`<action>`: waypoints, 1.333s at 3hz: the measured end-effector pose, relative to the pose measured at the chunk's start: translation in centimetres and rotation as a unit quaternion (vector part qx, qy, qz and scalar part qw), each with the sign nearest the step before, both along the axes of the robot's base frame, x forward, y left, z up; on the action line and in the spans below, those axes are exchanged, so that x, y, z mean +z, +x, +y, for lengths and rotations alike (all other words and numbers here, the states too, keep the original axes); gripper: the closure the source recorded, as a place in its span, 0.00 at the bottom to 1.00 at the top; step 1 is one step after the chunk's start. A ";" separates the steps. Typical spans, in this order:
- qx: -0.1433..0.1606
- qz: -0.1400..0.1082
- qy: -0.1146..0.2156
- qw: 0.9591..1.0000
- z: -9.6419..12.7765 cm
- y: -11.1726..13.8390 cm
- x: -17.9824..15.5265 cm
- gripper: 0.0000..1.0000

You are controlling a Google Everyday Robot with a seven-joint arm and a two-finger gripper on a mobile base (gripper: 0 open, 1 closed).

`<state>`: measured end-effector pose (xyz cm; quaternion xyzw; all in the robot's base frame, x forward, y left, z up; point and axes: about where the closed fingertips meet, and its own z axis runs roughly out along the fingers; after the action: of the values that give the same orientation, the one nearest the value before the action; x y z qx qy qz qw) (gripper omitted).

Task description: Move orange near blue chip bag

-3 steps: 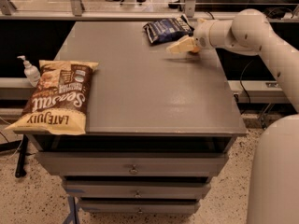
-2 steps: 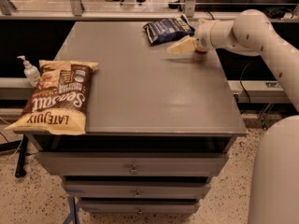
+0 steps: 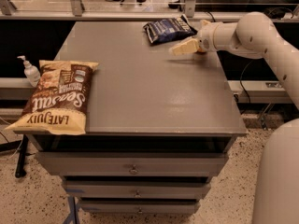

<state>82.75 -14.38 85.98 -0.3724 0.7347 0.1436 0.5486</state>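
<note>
At the left edge of the grey table (image 3: 140, 92) lies a large brown-and-yellow chip bag (image 3: 53, 97). In the upper middle, the blue chip bag (image 3: 169, 29), dark and crinkled, lies with its long axis roughly left to right. Just below and to its right is the gripper (image 3: 184, 46), pointing left; it is wide open; whether it is holding anything cannot be told. The orange (image 3: 202, 49) shows only as a small orange patch at the gripper's right end, near the bag.

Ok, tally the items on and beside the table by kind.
Chip bags: 2, the blue chip bag and the Late July bag
Pump bottle: 1
Oranges: 0 in clear view
Total: 3
The gripper is right beside the blue chip bag.
</note>
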 end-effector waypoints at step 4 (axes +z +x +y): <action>-0.002 0.000 0.010 1.000 -0.6 -0.2 0.4 0.00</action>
<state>82.58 -14.94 86.36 -0.3653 0.7344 0.1495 0.5522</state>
